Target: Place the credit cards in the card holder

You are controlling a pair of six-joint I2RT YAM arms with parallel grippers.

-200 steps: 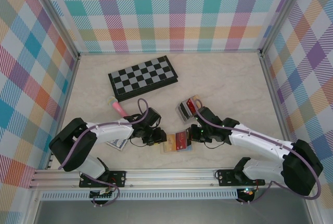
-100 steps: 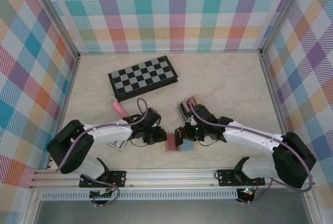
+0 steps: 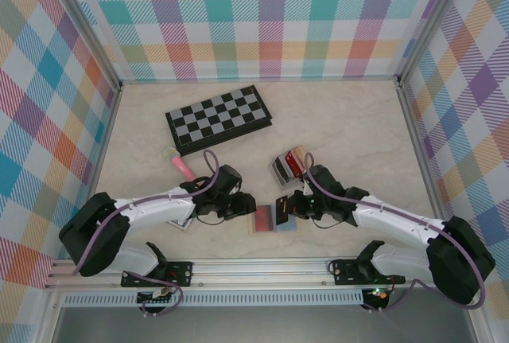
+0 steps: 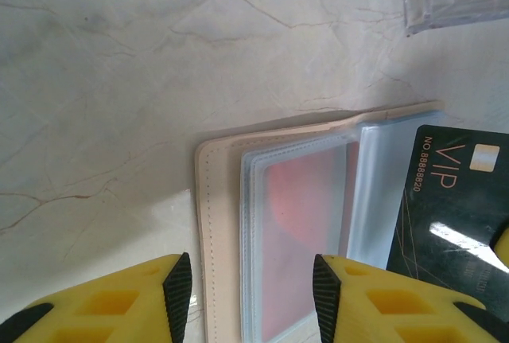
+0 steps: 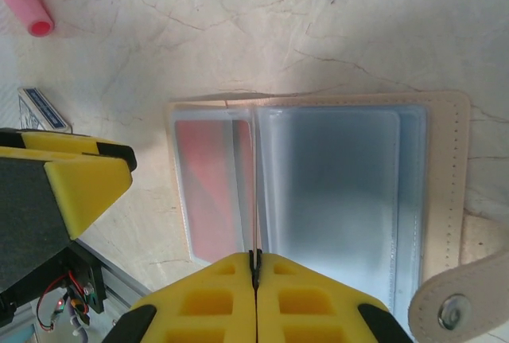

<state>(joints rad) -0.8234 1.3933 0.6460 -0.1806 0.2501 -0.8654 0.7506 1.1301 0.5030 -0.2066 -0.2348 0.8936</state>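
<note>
An open tan wallet (image 3: 265, 220) lies near the front edge. Its clear sleeves hold a red card (image 5: 208, 192). My right gripper (image 5: 255, 257) is shut on a black VIP credit card (image 4: 453, 200), held upright on its edge over the wallet's fold (image 3: 281, 209). To the wallet's left, my left gripper (image 4: 251, 299) hovers open, its fingers straddling the tan edge and the red sleeve without touching them. The clear card holder (image 3: 288, 166) stands behind the wallet with a red card in it.
A folded chessboard (image 3: 217, 118) lies at the back left. A pink stick (image 3: 181, 163) and a blue-patterned playing-card pack (image 3: 181, 221) lie beside my left arm. The wallet's snap strap (image 5: 453, 303) sticks out at its right side.
My left gripper's jaws have spread wider. My right gripper has kept hold of the black card and turned slightly with it.
</note>
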